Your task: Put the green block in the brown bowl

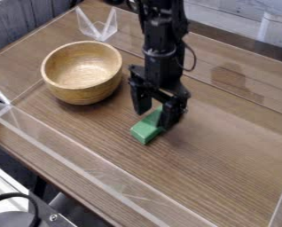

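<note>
The green block [146, 132] lies on the wooden table [226, 133], right of the brown bowl [82, 71]. Only its near end and a strip of its middle show; the far part is hidden behind my gripper [155, 113]. The gripper points straight down and is open, one black finger [140, 97] on each side of the block's upper half. Its fingertips reach down to about the block's height, and nothing is held. The bowl is light tan wood, upright and empty, to the upper left of the gripper.
A clear acrylic wall [60, 151] runs along the table's front-left edge. A folded clear plastic piece [98, 25] stands behind the bowl. Bare wood lies to the right of the block.
</note>
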Robot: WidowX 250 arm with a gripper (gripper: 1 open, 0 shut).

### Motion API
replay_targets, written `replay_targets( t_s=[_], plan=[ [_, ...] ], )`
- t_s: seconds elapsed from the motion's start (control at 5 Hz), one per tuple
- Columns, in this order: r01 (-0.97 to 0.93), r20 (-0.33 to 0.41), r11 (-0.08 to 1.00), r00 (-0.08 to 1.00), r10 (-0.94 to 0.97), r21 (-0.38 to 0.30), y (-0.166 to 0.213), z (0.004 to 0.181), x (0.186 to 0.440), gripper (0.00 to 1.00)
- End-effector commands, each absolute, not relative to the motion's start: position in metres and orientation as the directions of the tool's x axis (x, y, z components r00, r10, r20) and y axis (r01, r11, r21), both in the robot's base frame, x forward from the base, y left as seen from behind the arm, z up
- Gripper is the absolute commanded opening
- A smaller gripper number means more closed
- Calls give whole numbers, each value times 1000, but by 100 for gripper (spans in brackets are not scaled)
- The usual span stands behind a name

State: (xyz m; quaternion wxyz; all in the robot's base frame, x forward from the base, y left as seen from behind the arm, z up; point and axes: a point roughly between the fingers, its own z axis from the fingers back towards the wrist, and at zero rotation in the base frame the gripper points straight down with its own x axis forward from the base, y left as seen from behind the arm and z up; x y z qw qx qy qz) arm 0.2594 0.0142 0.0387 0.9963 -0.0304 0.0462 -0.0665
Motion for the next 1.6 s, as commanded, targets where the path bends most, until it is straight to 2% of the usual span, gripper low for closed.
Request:
replay_targets(
  t_s=[0.0,0.2,0.8,1.2,1.4],
  plan=[
    [120,-52,991,991,-123,-60,18,41,267,0],
    [118,-49,991,991,-121,-63,18,40,267,0],
    [108,0,991,994,-108,-76,22,82,270,0],
    [101,40,991,994,-98,-83,28,130,276,0],
    [111,39,990,993,-108,-89,25,117,273,0]
  ],
)
